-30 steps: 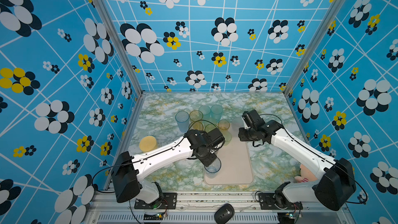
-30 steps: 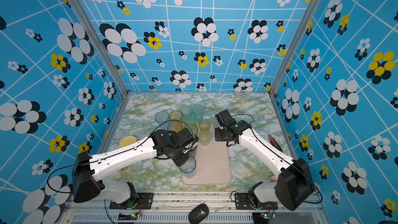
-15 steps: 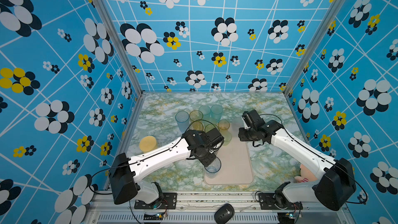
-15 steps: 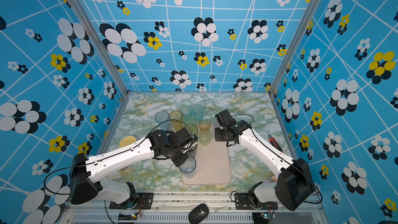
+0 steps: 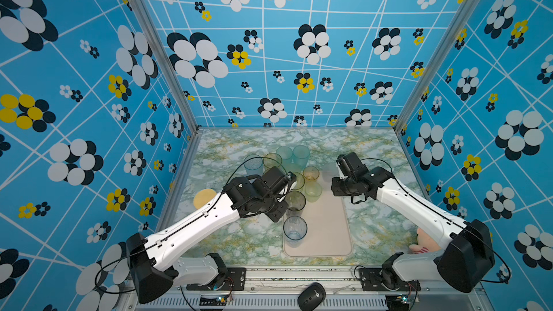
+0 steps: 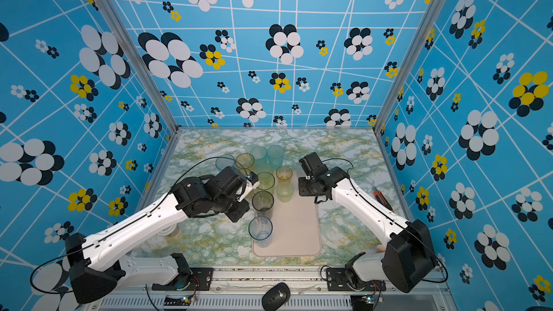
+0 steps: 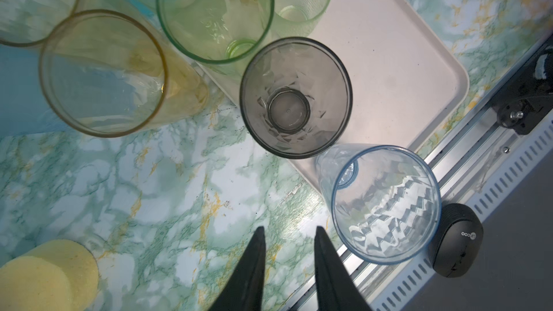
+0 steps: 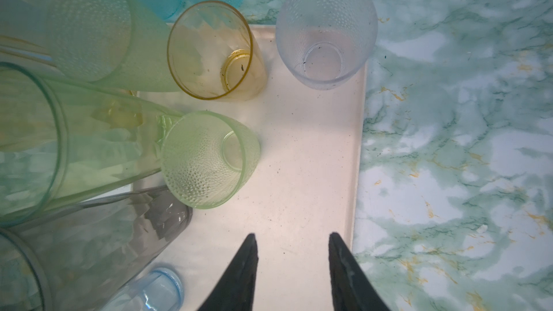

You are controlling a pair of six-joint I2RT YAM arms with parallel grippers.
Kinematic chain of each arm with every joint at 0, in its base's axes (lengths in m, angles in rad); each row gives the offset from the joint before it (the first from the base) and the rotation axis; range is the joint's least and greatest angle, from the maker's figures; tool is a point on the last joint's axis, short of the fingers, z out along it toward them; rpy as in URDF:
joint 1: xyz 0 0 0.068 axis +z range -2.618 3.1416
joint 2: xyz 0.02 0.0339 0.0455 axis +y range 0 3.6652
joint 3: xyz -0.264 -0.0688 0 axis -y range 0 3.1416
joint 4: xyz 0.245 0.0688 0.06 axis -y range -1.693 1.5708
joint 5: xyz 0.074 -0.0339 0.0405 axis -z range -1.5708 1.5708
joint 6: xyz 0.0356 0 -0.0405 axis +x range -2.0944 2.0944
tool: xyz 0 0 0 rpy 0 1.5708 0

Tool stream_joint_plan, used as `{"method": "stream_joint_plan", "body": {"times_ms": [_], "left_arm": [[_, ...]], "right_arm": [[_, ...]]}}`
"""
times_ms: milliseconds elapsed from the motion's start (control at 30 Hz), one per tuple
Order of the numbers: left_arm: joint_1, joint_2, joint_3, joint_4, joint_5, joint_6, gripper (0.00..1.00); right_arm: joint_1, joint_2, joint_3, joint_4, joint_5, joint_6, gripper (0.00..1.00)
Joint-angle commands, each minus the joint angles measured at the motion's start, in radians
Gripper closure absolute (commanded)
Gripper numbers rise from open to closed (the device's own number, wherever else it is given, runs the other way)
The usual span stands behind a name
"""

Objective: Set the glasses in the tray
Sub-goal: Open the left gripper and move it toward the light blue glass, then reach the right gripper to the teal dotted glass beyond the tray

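**Tool state.** The left gripper (image 7: 288,231) had its fingers spread with nothing between them, over the table (image 7: 149,189) just beside the tray (image 7: 419,64). The right gripper (image 8: 291,237) was likewise spread and empty, above the tray's bare floor.

**Location.** At least five glasses (image 5: 300,155) stood upright in the tray: blue (image 5: 294,228), grey (image 5: 294,201), dotted green (image 8: 206,160), amber (image 8: 209,49) and dotted clear (image 8: 326,31). The rest stood packed together on the table, beside the tray's far left corner.

**Handling.** The glasses were judged light, stiff and thin-walled, with smooth tapered sides likely to slip upward in a squeeze. Recommended hold: pinch the rim, one finger inside and one outside. Close neighbours could be knocked over.

**Appearance.** Translucent tumblers, wider at the mouth, in blue, teal, amber, green, grey and clear. Some were faceted, some dotted, and heights differed.
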Motion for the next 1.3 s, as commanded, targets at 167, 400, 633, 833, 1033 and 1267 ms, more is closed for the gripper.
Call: {"method": "stream_joint_plan", "body": {"times_ms": [167, 400, 633, 833, 1033, 1267], "left_arm": [[0.263, -0.1, 0.003, 0.088, 0.03, 0.011, 0.66], [0.517, -0.024, 0.04, 0.133, 0.081, 0.054, 0.69], [0.685, 0.104, 0.054, 0.178, 0.074, 0.049, 0.74], [0.7, 0.166, 0.049, 0.277, 0.075, 0.015, 0.74], [0.701, 0.145, 0.016, 0.328, 0.072, 0.012, 0.73], [0.709, 0.134, -0.019, 0.359, 0.092, 0.005, 0.73]], "right_arm": [[-0.001, 0.004, 0.019, -0.006, -0.004, -0.007, 0.58], [-0.002, 0.012, 0.024, -0.009, -0.006, -0.007, 0.58], [-0.003, 0.027, 0.039, -0.012, -0.006, -0.012, 0.58], [-0.001, 0.064, 0.082, -0.017, -0.005, -0.025, 0.58], [-0.002, 0.13, 0.178, -0.045, 0.003, -0.055, 0.58], [-0.002, 0.284, 0.38, -0.072, -0.008, -0.097, 0.62]]}}
